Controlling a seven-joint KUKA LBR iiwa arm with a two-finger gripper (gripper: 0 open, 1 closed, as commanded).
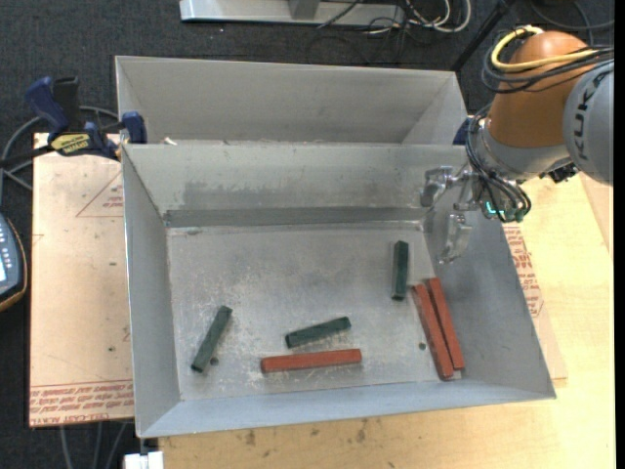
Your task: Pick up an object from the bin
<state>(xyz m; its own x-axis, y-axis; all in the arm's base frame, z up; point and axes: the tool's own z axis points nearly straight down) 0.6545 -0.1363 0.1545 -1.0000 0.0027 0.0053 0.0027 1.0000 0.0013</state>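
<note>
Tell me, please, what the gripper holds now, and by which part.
Nothing. The gripper hangs bare by the bin's right wall, apart from the dark green bar.

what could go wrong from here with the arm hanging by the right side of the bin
1. The end effector hangs close to the bin's right wall; coming down, it might scrape that wall.
2. The two red sticks nearest it lie side by side along the wall, so a grasp could catch both or slip off.
3. The green stick beside them could get knocked.
</note>
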